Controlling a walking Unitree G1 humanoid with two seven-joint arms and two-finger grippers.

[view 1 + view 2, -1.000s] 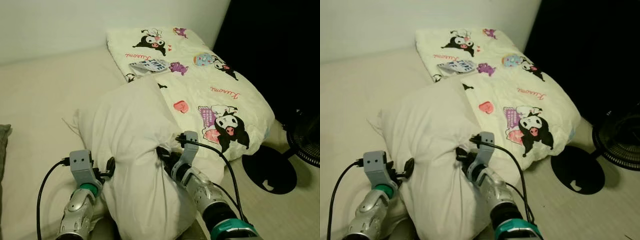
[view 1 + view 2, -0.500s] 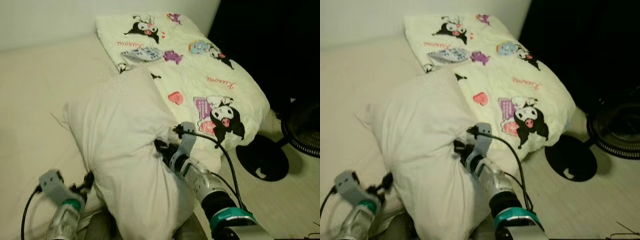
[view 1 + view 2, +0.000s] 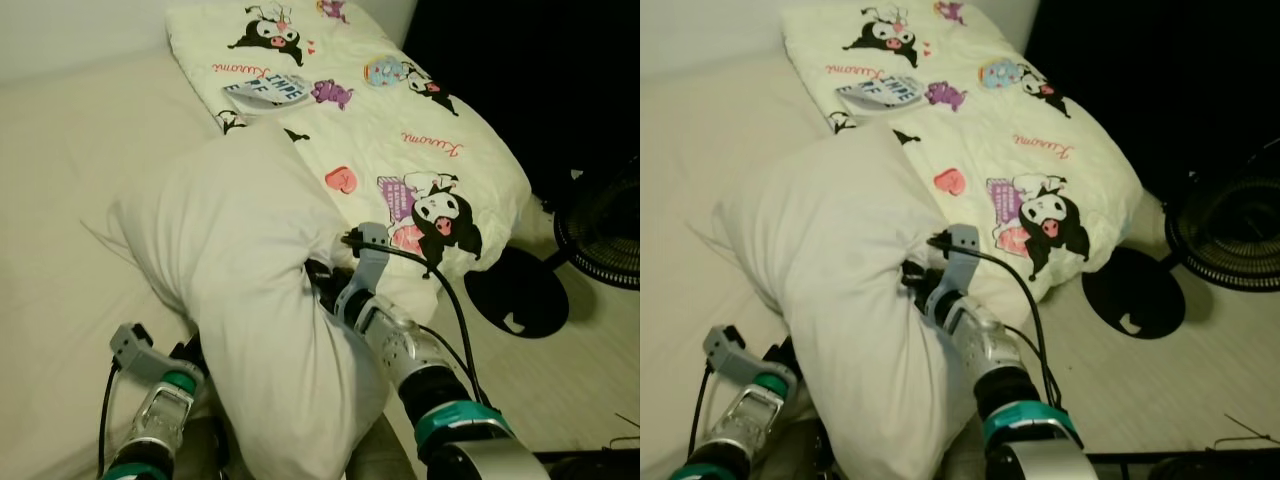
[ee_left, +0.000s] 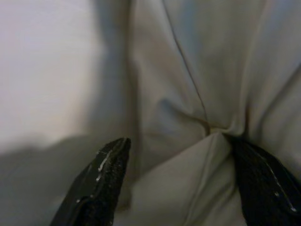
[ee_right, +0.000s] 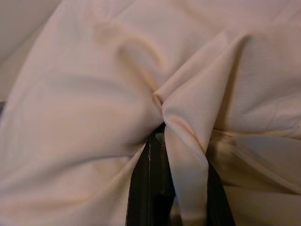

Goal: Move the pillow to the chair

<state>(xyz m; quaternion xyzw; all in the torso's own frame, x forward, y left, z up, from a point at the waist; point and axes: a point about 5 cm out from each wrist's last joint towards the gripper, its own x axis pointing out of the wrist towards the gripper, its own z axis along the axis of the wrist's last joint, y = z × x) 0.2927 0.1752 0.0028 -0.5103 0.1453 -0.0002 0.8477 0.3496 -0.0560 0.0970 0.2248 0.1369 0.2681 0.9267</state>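
Fabric of the white pillow [image 3: 250,270], raised over the bed [image 3: 70,150], is pinched by the closed right pincer [image 3: 322,288]; the left pincer [image 4: 183,160] is spread against its underside.

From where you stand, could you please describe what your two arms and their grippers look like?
Both arms are silver metal with a teal ring around the forearm. Each wrist carries a small grey box-shaped camera mount with a black cable looping back along the arm. The left gripper has two long black fingers, one scuffed with pale marks. The right gripper likewise has black fingers.
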